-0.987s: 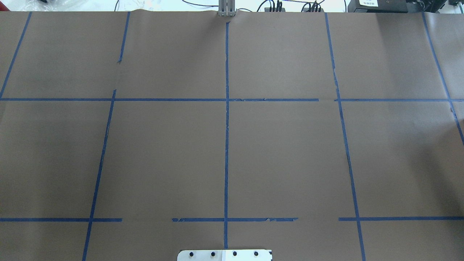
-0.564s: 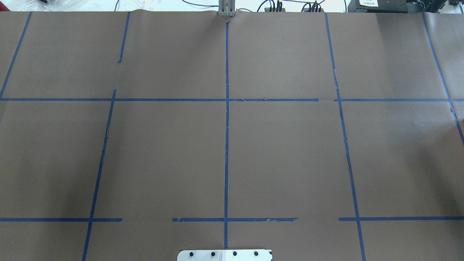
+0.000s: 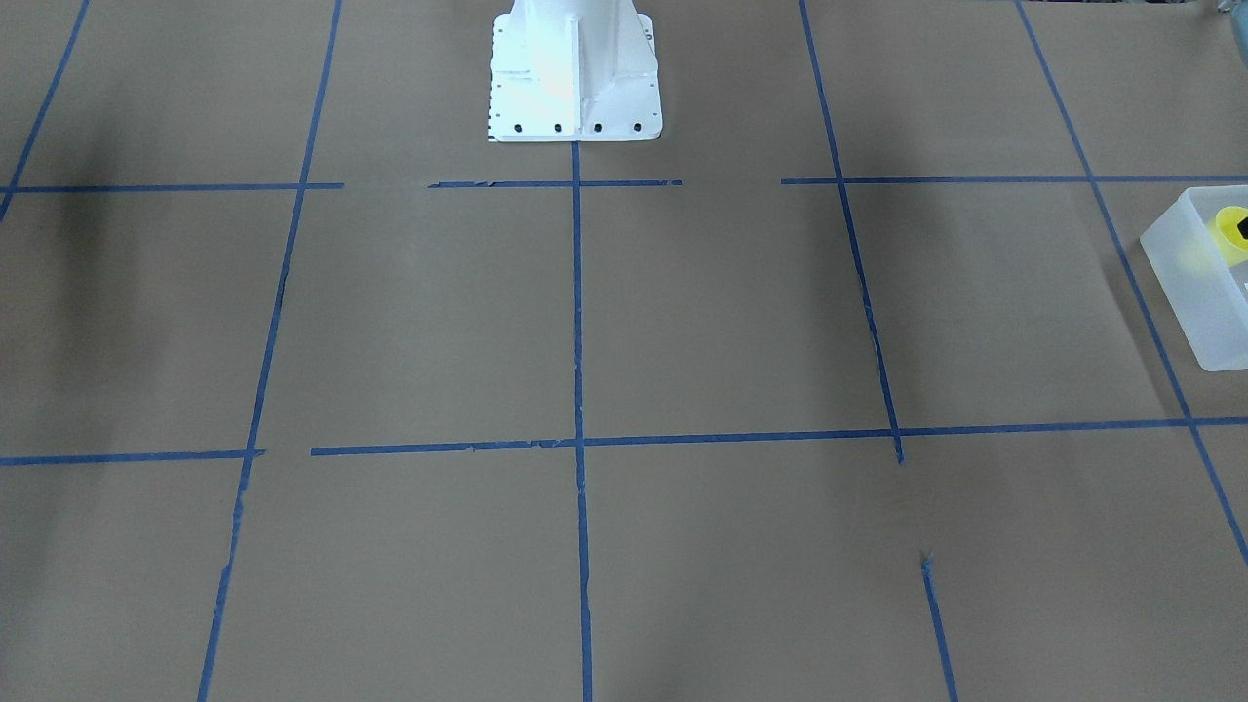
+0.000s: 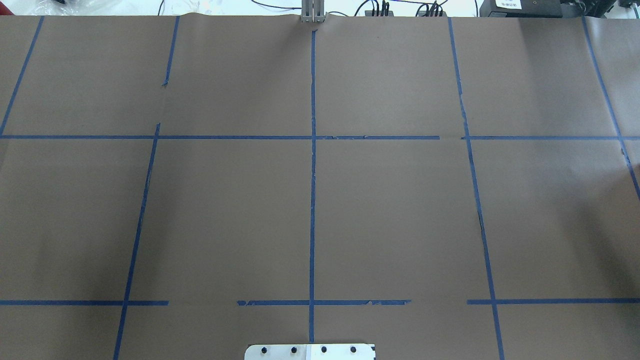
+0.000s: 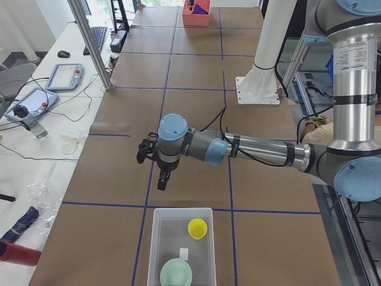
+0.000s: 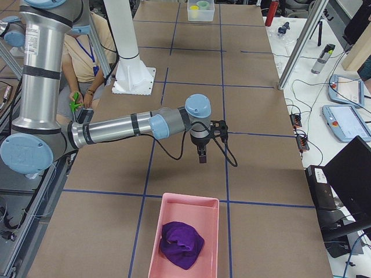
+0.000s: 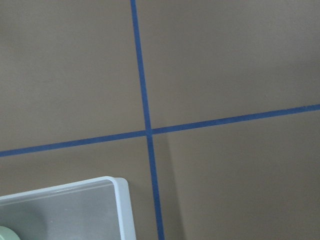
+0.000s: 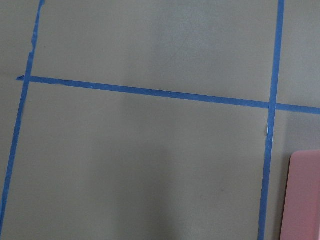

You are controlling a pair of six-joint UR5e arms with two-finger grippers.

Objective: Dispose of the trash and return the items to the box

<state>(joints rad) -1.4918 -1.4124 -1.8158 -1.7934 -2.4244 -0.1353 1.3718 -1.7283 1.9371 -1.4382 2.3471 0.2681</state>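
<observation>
Yellow cup: it stands upright inside the box, at the box's end nearer to the robot's left arm, with its opening up.
Box: it is on the worktop at the end on the robot's left. A pale green bowl also lies in it, apart from the cup.
Pink tray: it is at the opposite end of the worktop, and a crumpled purple cloth lies inside it.
Left pincer: it hangs above the worktop near the box but not over it. Only the side camera shows it, so I cannot tell if its fingers are apart or together.
Right pincer: it hangs above the worktop, short of the pink tray. Here too I cannot tell if the fingers are apart or together.
Done, in my judgement: the cup and the bowl are returned to the box. If the cloth is the trash, it is disposed of as well.
Left to do: I find no other item lying loose, so the task seems at its end or very close to it.
</observation>
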